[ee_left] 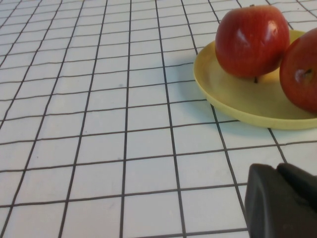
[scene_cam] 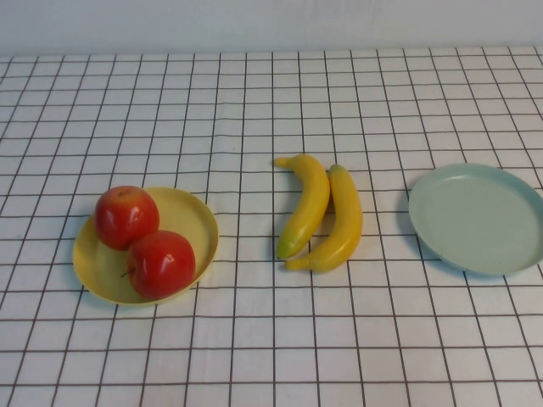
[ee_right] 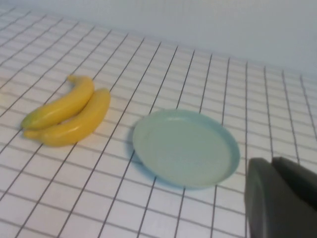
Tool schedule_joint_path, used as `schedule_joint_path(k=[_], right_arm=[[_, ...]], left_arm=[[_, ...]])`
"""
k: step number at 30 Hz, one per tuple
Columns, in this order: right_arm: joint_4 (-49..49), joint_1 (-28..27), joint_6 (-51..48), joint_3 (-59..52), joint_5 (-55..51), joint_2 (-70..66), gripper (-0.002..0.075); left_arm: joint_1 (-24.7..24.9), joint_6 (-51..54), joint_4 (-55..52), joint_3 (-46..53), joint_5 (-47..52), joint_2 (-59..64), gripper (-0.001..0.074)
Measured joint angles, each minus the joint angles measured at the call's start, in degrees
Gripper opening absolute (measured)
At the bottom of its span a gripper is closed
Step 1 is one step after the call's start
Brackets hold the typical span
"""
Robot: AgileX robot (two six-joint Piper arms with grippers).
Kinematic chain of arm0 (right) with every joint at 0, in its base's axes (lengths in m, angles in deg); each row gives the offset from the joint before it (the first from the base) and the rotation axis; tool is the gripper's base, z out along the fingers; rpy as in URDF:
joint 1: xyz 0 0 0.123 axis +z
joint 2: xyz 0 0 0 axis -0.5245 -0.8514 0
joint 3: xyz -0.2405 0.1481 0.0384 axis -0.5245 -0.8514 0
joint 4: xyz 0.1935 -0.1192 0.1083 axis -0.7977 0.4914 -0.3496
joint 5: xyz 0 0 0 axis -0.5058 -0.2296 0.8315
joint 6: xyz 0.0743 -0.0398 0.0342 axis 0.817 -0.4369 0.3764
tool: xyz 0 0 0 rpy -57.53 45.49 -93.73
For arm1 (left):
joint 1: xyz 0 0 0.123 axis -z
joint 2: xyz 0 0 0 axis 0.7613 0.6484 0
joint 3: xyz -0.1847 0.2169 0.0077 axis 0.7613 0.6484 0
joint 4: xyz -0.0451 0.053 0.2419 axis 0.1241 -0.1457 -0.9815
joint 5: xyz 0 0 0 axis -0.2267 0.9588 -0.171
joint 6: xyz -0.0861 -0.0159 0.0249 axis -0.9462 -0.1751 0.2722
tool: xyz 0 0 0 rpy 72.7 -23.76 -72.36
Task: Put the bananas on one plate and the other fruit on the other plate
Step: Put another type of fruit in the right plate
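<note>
Apples (scene_cam: 144, 242) both seated on yellow plate (scene_cam: 193, 214), touching; that half judged done. Bananas (scene_cam: 322, 212) side by side on the checked cloth (scene_cam: 271, 93), between the plates, blue-green plate (scene_cam: 479, 218) bare. Left gripper (ee_left: 282, 203) near yellow plate, right gripper (ee_right: 280, 201) just beside blue-green plate; finger spread: none, both shut and empty. Next: right arm to reach bananas, take one, carry to blue-green plate.

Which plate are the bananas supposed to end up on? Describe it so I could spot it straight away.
On the checked tablecloth, look to the robot's right, past the two bananas lying side by side in the middle. There sits the pale blue-green plate, holding nothing. The yellow plate on the left already carries two red apples.
</note>
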Motion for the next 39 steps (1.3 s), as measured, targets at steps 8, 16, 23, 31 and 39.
schedule_joint_path(k=[8, 16, 23, 31, 39], right_arm=[[-3.0, 0.0, -0.1, 6.2, 0.2, -12.0, -0.0015], [-8.3, 0.0, -0.1, 7.1, 5.3, -22.4, -0.0015], [-9.6, 0.0, 1.9, 18.9, -4.6, -40.4, -0.0015], [-4.8, 9.8, 8.5, 34.5, -17.7, -65.1, -0.0015], [13.7, 23.3, 18.8, 55.9, -24.2, -88.6, -0.0015]], left_arm=[[0.0, 0.0, 0.0, 0.0, 0.0, 0.0, -0.0002], [0.0, 0.0, 0.0, 0.0, 0.0, 0.0, -0.0002], [0.0, 0.0, 0.0, 0.0, 0.0, 0.0, -0.0002], [0.0, 0.0, 0.0, 0.0, 0.0, 0.0, -0.0002], [0.0, 0.0, 0.0, 0.0, 0.0, 0.0, -0.0002]])
